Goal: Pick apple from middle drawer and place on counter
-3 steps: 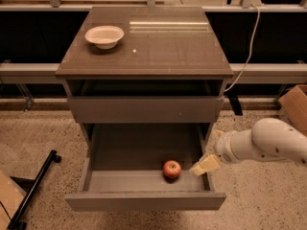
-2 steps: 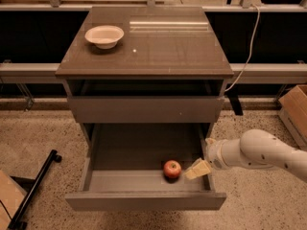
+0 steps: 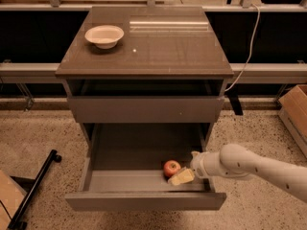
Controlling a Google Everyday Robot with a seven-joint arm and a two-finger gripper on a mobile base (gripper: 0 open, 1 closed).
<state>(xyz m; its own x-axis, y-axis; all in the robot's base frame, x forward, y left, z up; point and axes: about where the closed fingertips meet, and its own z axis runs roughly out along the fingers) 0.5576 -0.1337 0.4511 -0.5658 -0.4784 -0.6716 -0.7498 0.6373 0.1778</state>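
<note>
Speckled terrazzo floor (image 3: 38, 138) fills the foreground, with a black stand leg (image 3: 33, 186) lying on it at the left. Nearest on the cabinet, the middle drawer (image 3: 144, 201) stands pulled well out, its plain front towards the camera. That leaves its shallow inside open from above, which is presumably why the arm can reach in over the right side wall. The apple (image 3: 171, 167) sits on the drawer floor in the front right part, close behind the front panel. The gripper (image 3: 180, 177) is down inside the drawer, just beside the apple on its right and front and seemingly touching it. It is open, not closed on the fruit. The white arm (image 3: 259, 164) slants in from the lower right, low and nearly level, probably to come at the apple sideways under the tier above. Being round, the apple has no long axis to speak of and points no particular way; its stem end cannot be made out, so any side should serve for a grasp. Behind and above, the top drawer (image 3: 144, 109) is shut. Over it the glossy counter (image 3: 158, 51) overhangs the body, and its wide bare stretch to the right looks the fitting spot to set the apple down. Further back, a white bowl (image 3: 104, 35) rests on the counter's far left corner. A cardboard box (image 3: 295, 109) stands on the floor at the right.
</note>
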